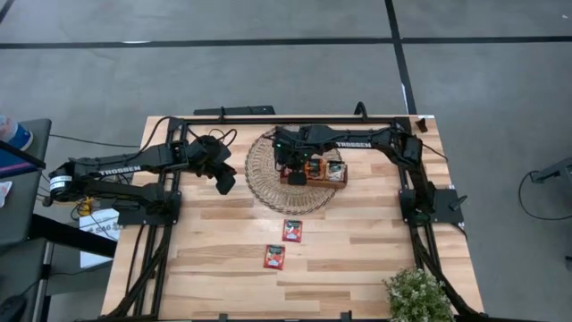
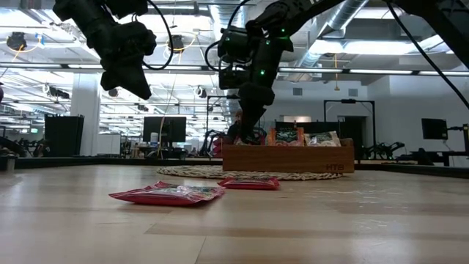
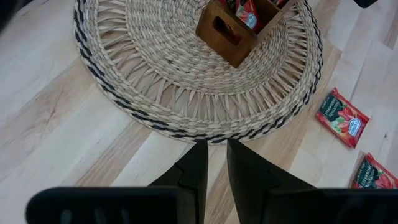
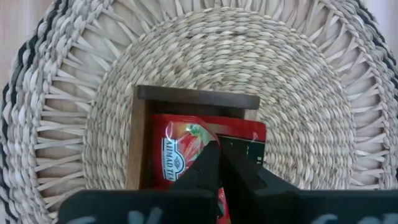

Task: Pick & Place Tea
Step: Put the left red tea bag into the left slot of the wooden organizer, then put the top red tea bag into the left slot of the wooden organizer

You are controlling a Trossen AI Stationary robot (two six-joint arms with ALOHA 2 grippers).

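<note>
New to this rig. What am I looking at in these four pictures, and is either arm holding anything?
It is a two-arm table robot, each arm ending in a two-finger gripper. One camera looks straight down, one sits at table height, and one rides on each wrist.

On the wooden table lie a round woven mat, a wooden tray on it with tea sachets inside, two red sachets loose in front, and a plant at a corner.

The right gripper reaches into the tray's end compartment, fingers shut on a red sachet there. The left gripper waits above bare table left of the mat, nearly closed, holding nothing.
</note>
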